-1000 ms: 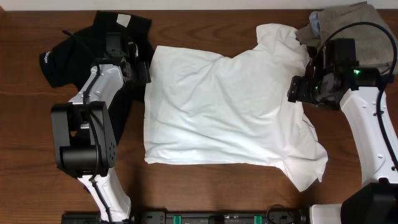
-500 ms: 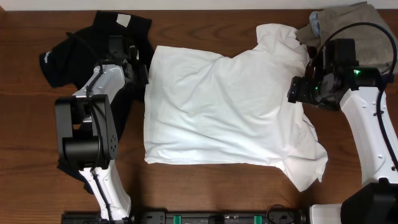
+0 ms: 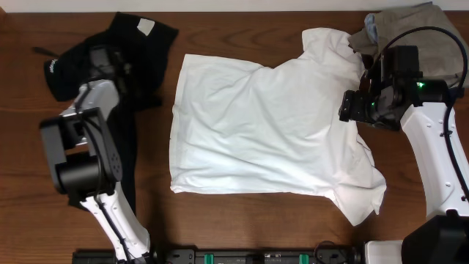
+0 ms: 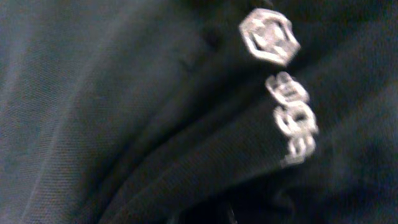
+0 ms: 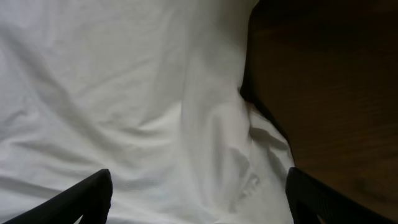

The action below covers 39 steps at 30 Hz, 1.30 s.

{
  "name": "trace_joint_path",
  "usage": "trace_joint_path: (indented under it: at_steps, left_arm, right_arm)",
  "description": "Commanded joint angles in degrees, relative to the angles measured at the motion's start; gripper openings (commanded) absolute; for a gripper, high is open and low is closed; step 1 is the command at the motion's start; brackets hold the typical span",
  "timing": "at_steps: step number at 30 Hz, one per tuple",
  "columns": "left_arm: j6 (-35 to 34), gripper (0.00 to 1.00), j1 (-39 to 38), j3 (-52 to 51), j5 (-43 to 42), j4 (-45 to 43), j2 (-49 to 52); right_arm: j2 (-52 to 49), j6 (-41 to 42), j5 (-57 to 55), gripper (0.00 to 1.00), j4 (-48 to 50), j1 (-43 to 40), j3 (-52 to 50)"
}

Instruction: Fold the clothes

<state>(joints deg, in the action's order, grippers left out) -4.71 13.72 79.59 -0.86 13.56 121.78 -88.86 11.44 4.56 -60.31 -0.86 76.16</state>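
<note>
The white T-shirt (image 3: 256, 132) lies spread flat mid-table, print hidden. The black shirt (image 3: 143, 51) lies crumpled at the far left, its white logo (image 3: 53, 67) toward the left edge. My left gripper (image 3: 102, 59) sits low over the black shirt; the left wrist view is filled with blurred black fabric (image 4: 124, 93) and the logo (image 4: 292, 118), and its jaws are lost in the dark. My right gripper (image 3: 352, 106) hovers open over the white T-shirt's (image 5: 124, 93) right side near the sleeve, fingers (image 5: 87, 193) wide apart with nothing between them.
A khaki garment pile (image 3: 410, 26) lies at the far right corner, just behind the right arm. Bare wooden table (image 3: 242, 227) shows in front of the white shirt and beside the sleeve (image 5: 323, 74).
My left arm has swung left, from the white T-shirt's left edge to over the black shirt near its logo. The right arm and the white T-shirt have not moved.
</note>
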Motion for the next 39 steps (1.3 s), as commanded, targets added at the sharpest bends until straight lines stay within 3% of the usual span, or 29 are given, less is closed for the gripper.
trace_joint_path:
  at_steps: [1, 14, 20, 30, 34, 39]
  left_arm:
    - [-0.50, 0.19, 2.80, 0.46, 2.62, -0.92, 1.44]
    - [-0.46, 0.19, 1.73, 2.75, 1.97, 4.20, -6.64]
    - [-0.48, 0.40, -2.84, 2.84, -0.22, 2.54, -12.68]
    - [2.60, 0.45, -13.55, 2.82, -3.67, 1.66, -9.94]
    - [9.73, 0.48, -18.23, 2.78, -3.56, 5.14, -8.79]
    - [8.33, 0.49, -21.70, 2.78, -2.60, 11.91, -6.10]
  right_arm:
    - [-0.31, -0.83, 0.42, 0.87, 0.07, 0.57, 0.94]
    - [-0.31, -0.81, 0.44, 0.85, -0.13, 1.31, 0.94]
    - [-0.31, -0.83, 0.59, 0.86, -0.09, 1.31, 0.94]
    - [-0.31, -0.85, 1.92, 0.87, 0.15, 1.31, 0.94]
    - [-0.31, -1.31, 1.92, 0.87, 0.35, 1.31, 0.94]
    - [-0.31, -1.51, 1.92, 0.88, 0.37, 1.31, 0.94]
